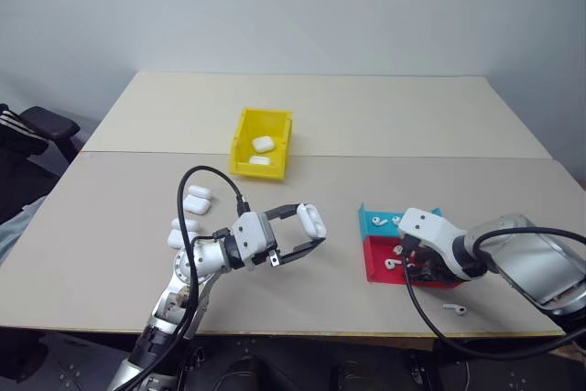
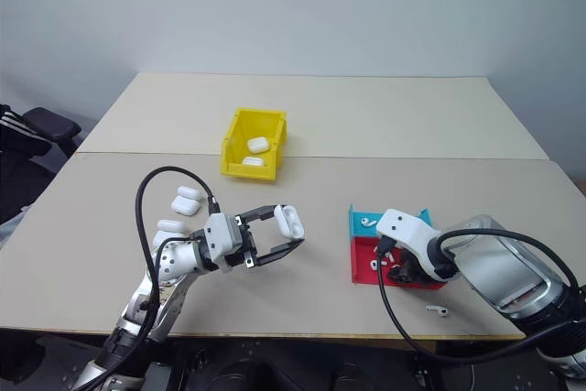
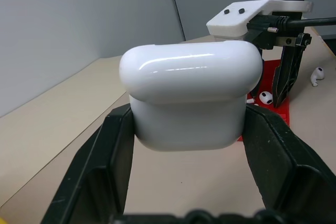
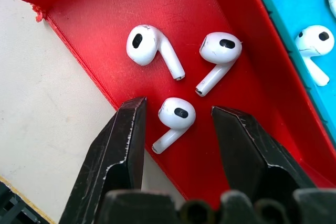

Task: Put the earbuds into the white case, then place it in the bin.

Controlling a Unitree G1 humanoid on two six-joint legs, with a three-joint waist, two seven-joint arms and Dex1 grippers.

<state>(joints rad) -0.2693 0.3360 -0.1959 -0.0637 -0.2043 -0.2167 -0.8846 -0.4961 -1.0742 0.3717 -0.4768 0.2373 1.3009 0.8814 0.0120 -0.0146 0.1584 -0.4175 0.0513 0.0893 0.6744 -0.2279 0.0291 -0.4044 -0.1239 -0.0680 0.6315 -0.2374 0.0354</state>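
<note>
Surface: broad beige tabletop.
Landmark: bright yellow rectangular plastic bin, mid-table.
Left-near of it: glossy white rounded cases.
Right-near: shallow red tray, blue tray, stray white earbud.

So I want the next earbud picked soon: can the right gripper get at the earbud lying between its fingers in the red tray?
Probably yes. The right gripper is open, its fingers either side of the earbud, which is not yet held. The red tray wall is low, and the two other earbuds lie apart from it.
</note>
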